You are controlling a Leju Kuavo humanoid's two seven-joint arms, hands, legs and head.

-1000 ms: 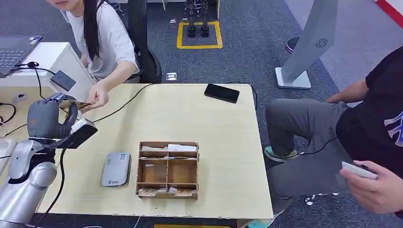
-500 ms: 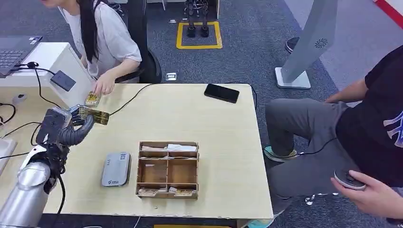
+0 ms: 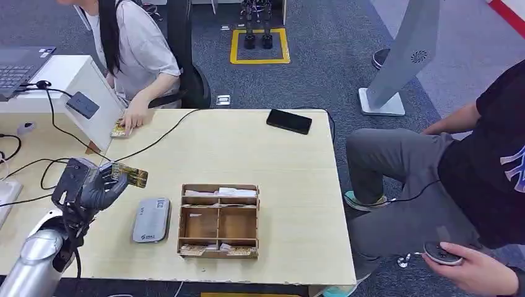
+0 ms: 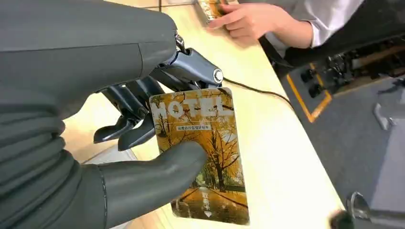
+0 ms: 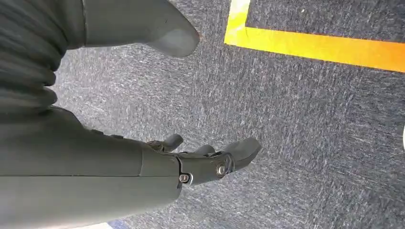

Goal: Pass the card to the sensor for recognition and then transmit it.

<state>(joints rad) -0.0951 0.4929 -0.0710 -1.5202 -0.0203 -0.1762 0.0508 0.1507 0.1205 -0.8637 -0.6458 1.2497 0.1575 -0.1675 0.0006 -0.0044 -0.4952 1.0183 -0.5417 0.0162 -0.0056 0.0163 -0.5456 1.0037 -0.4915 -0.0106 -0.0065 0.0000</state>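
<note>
While the left hand (image 3: pixel 93 185) pinches the hotel key card (image 4: pixel 200 152) between thumb and fingers above the table (image 3: pixel 291 167), short of the grey card reader (image 3: pixel 151 219), that shallow hold risks slipping; the right hand (image 5: pixel 200 162) hangs loosely open.

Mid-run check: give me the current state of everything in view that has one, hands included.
Left hand: holds the hotel card above the table.
Hotel card: pinched in the left hand, printed face to the wrist camera.
Right hand: holds nothing, fingers apart, over the carpet.
Card reader: flat on the table, nothing on it.
Wooden organizer: cards in its front and back compartments.
Phone: flat, screen dark.
</note>
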